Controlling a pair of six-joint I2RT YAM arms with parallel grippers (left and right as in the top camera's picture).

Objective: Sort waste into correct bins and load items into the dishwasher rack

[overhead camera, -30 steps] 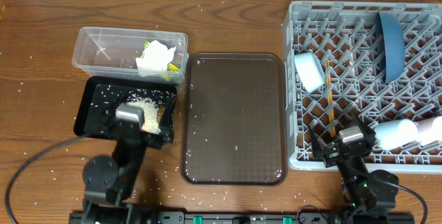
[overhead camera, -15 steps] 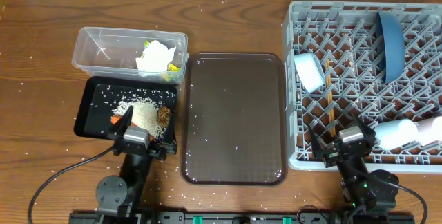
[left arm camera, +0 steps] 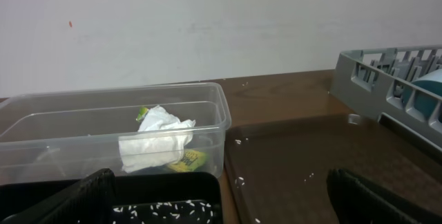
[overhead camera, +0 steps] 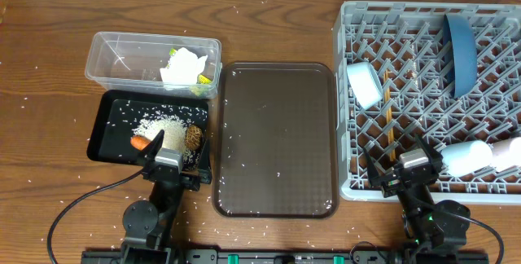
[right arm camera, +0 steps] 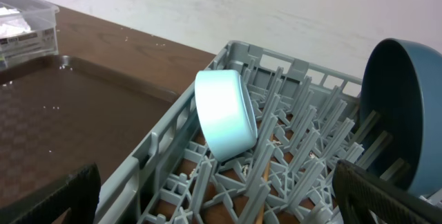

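Upper left, a clear plastic rectangular tub (overhead camera: pixel 114 56) holds crumpled white tissue (overhead camera: pixel 183 68). The glossy black rectangular tray (overhead camera: pixel 106 138) below holds white rice (overhead camera: pixel 159 125). The left gripper (left arm camera: pixel 221 207) and right gripper (right arm camera: pixel 217 207) are spread wide, empty.

Overhead straight down, wrist cameras low, forward-facing

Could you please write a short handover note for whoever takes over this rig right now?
Left gripper: open, empty, at the near edge of the black tray.
Right gripper: open, empty, at the near edge of the rack.
Clear tub: tissue and wrapper.
Black tray: rice, carrot piece, brown lump.
Rack: dark-blue plate on edge, light-blue cup, chopsticks, white bowl and, seemingly, the pink cup beside it.
Done: sorting and loading look complete.
Left: loose rice grains on the table and brown serving tray, if they count.
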